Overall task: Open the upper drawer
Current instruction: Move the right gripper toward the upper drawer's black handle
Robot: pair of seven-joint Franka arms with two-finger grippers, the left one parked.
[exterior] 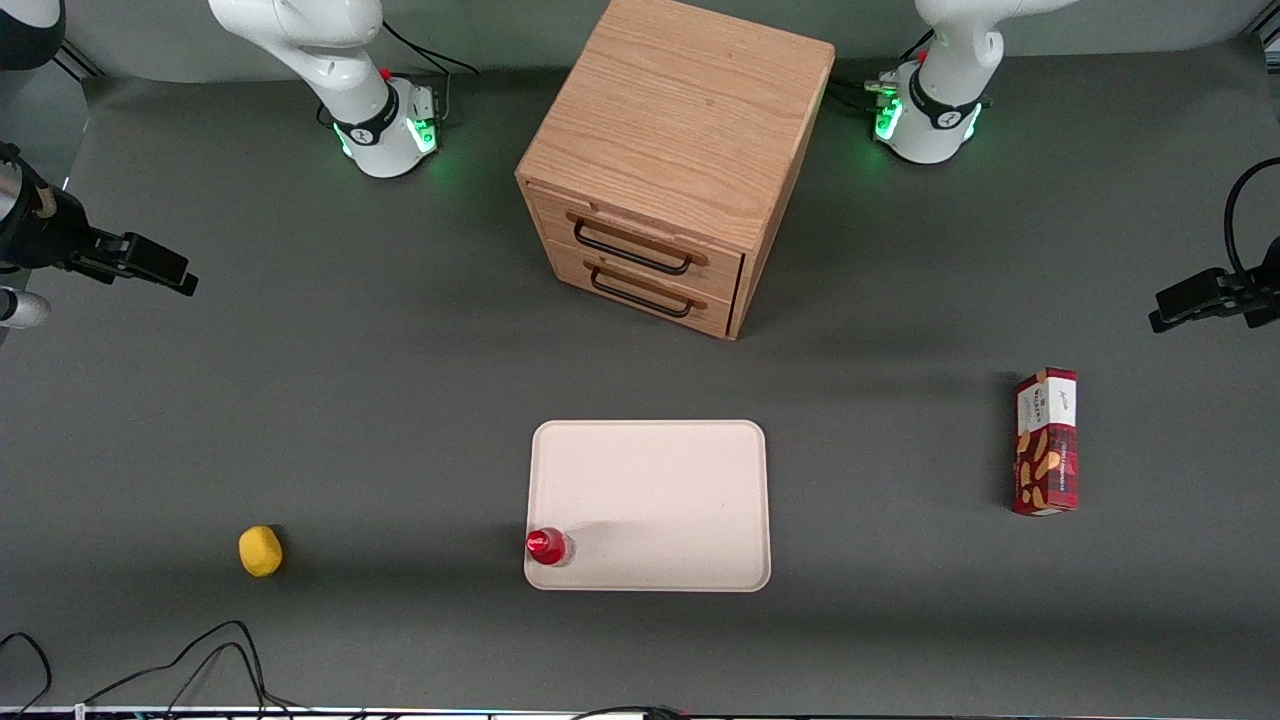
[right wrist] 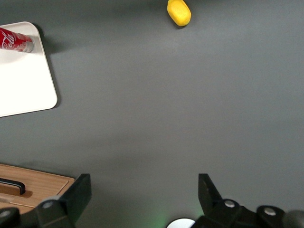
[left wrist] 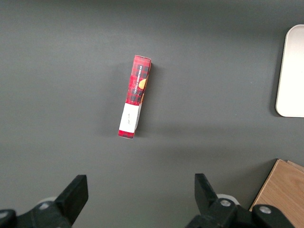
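Oak fronts are both shut, and your pincer hangs spread and empty over bare bench, well apart from the cabinet and level with its front. The upper drawer sits directly above its lower twin, so aim for the higher black wire handle. Close across the middle of the bar, then pull straight out along the cabinet's angled facing.

White glossy arm w/ black band, red dot, green lights at base. Black pincer, fingers spread wide apart, silver screws; hangs over working arm's end of bench.
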